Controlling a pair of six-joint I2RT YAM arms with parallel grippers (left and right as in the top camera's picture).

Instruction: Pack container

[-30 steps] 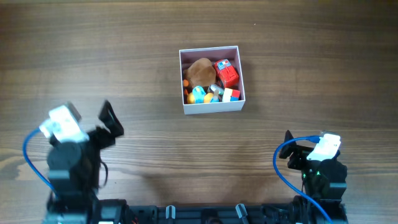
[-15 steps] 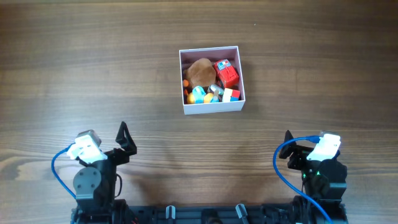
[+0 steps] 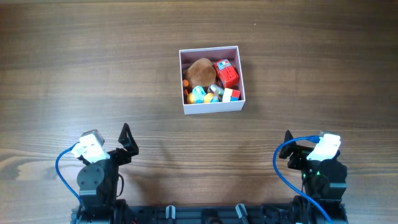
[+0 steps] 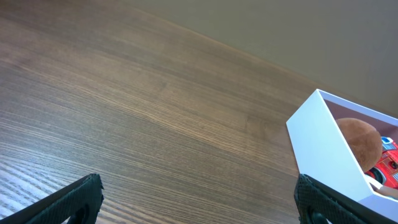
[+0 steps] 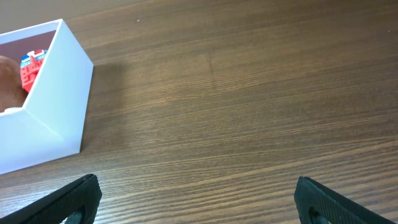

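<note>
Starting on the left: the left arm sits tucked in at the near-left edge of the wooden table (image 3: 93, 62), with a blue cable (image 3: 58, 167) looping off its side. The left gripper (image 4: 196, 191) is spread wide with nothing between the fingers, so its wrist view shows mostly bare wood grain. It's well apart from everything, and only a corner of the box creeps into the right side of that view.

Around the middle of the table, toward the far side and slightly right of centre, is the container (image 3: 214, 106). It's square and shallow, with white walls and a pinkish inside, and it sits flat with a slight twist against the table edge. It's pretty packed. A brown rounded lump (image 3: 199, 71) fills the far-left part, and a red toy (image 3: 226, 73) is just beside it on the right; can't tell if they touch. Along the near wall there's a jumble of small toys (image 3: 200, 94) in blue, orange and yellow, too small to name. A little red-and-white block (image 3: 231, 94) sits in the near-right corner.

Over on the right, the right arm is parked at the near-right edge with another blue cable (image 3: 277, 160) curling off it. The right gripper (image 5: 196, 190) is also wide apart and empty, low over the table. The container's white wall shows at the left of its wrist view, well clear of the fingers.
</note>
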